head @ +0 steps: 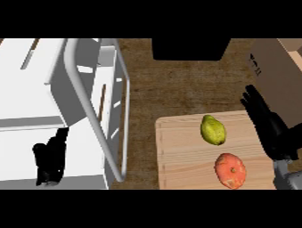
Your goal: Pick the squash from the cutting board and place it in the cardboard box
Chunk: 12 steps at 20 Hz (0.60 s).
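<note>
We see first the brown counter (173,89), and on its left side a large white rack (61,111) with a curved rail. At the upper right stands the cardboard box (284,75), and a black object (191,48) sits at the top middle. The wooden cutting board (186,147) lies at the lower right of the counter. On it we find an orange-red fruit (230,170) near the lower edge and, above it, the yellow-green squash (212,129), apart from each other. The right hand (271,129) is over the right part of the board, fingers straight and apart, beside the squash but not touching it. The left hand (50,162) shows at the lower left over the rack, fingers relaxed, holding nothing.
</note>
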Tool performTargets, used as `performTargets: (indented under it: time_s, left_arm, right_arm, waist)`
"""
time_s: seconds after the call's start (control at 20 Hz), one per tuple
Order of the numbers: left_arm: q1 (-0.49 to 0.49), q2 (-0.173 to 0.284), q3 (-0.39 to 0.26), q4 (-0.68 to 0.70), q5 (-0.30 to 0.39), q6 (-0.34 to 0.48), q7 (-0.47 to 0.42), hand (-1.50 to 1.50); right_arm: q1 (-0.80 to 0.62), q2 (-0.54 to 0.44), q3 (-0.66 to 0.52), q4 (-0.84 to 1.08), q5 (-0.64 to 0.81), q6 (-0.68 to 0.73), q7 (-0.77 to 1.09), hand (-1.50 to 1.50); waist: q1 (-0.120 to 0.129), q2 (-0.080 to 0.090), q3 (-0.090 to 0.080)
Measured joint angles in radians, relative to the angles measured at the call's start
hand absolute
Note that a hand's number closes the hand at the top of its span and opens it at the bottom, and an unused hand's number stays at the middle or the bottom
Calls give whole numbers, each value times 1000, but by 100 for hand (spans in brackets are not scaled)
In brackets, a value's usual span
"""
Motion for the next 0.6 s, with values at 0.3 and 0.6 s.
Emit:
performTargets:
  time_s: [0.3,0.6]
  left_arm:
    - [188,-110,-21,-347,103,1031,277,0]
    - [388,-209,4,-476,102,1144,250,0]
  right_arm:
    - [54,-31,-40,-103,138,-163,-60,150]
    - [112,-133,-63,-64,303,-273,-56,-150]
  waist:
    - [-59,-49,3]
    - [-208,-43,-25]
